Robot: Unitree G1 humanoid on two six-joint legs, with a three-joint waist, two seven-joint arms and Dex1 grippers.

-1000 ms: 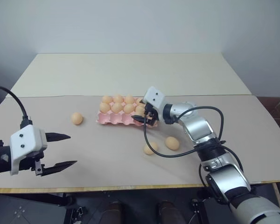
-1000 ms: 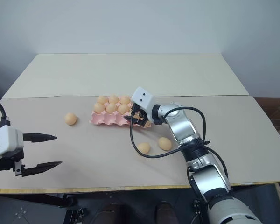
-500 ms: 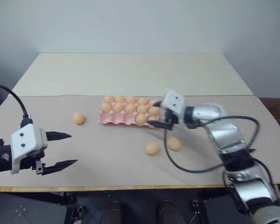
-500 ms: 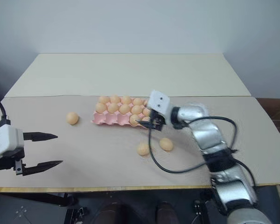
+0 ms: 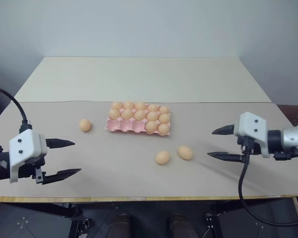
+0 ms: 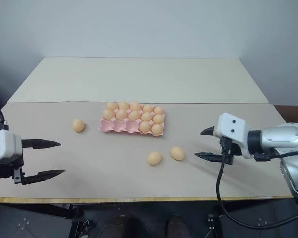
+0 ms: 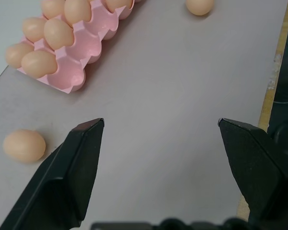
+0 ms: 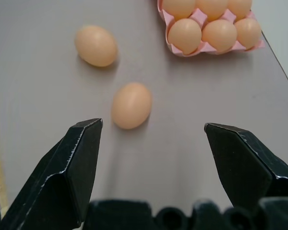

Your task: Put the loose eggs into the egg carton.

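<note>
Three loose eggs lie on the table: one [image 5: 85, 125] left of the egg carton [image 5: 137, 127], which sits at frame centre, and a pair [image 5: 162, 157] [image 5: 185, 152] just below its right end. They look light, smooth and rounded, so I judge them slippery, prone to roll and likely fragile; a gentle pinch across the narrow middle seems safest. The left gripper [image 5: 59, 159] at lower left and the right gripper [image 5: 224, 144] at right both stand wide open, holding nothing. The right wrist view shows the pair [image 8: 131, 105] [image 8: 96, 45] ahead of its fingers, with the nearer egg lying lengthwise. The left wrist view shows the carton's empty near cups [image 7: 73, 72], also plain to make out from the head views.
</note>
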